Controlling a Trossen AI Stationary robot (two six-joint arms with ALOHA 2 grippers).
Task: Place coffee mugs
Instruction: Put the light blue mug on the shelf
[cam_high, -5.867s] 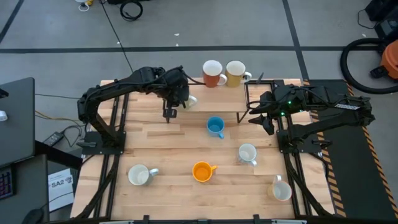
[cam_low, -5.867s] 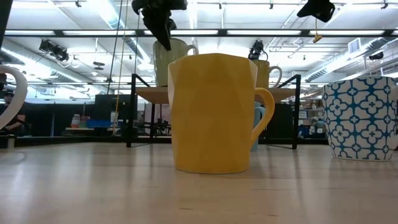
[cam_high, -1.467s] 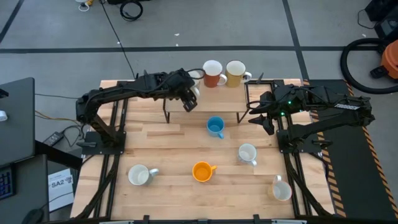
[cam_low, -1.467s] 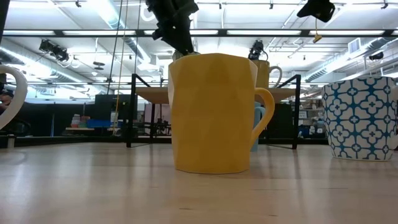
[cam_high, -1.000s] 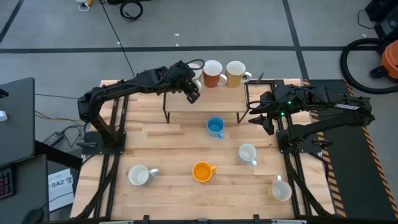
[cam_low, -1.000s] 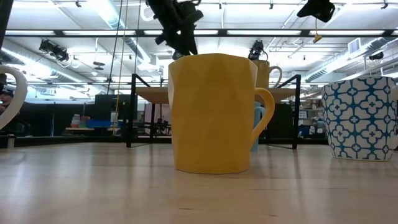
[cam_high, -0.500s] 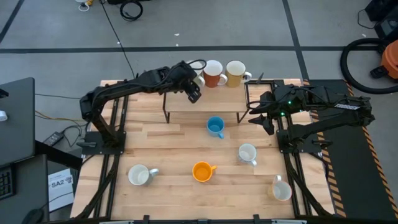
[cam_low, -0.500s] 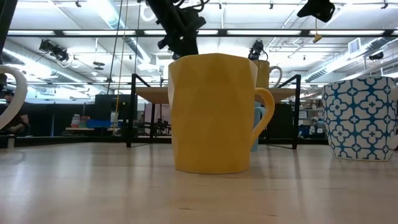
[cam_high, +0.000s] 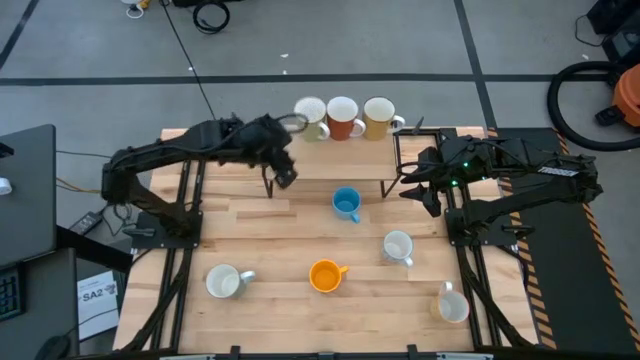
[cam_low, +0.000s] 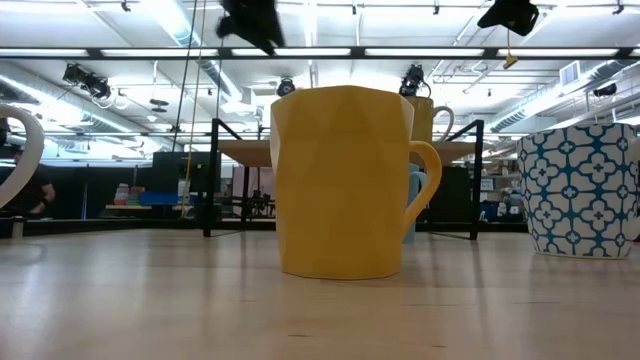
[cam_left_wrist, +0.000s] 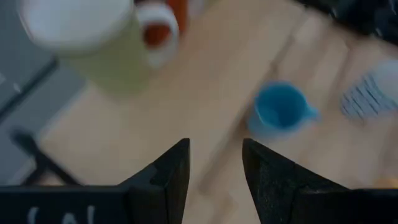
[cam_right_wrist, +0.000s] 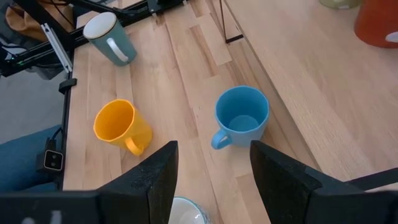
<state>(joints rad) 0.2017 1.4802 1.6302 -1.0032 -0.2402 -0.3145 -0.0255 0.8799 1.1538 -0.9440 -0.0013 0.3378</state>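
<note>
Table: a light wooden table (cam_high: 300, 225) made of joined planks, with dark metal frames along its left and right sides.
Shelf: a raised wooden shelf (cam_high: 330, 155) on thin black legs stands at the far middle of the table.
Mugs on the shelf: three stand in a row at its far edge, a cream mug (cam_high: 309, 115), a red-orange mug (cam_high: 343, 117) and a yellow mug (cam_high: 379, 117), close beside each other.
Mugs on the table: a blue mug (cam_high: 346, 204) is just in front of the shelf; a patterned white mug (cam_high: 398, 246) is nearer on the right; a bright orange mug (cam_high: 325, 275) is in the near middle; a grey-green mug (cam_high: 223, 282) is at the near left; another white mug (cam_high: 453, 305) is at the near right.
Left gripper (cam_high: 284, 174): over the left end of the shelf, apart from the cream mug; its fingers are parted and hold nothing.
Right gripper (cam_high: 428, 195): it waits beside the right end of the shelf; its fingers are spread apart and empty.
Floor: grey concrete with dark lines; black cables (cam_high: 210, 14) lie beyond the table.
Room: in the low view, a wide hall with ceiling lights (cam_low: 100, 52) in long rows.
</note>
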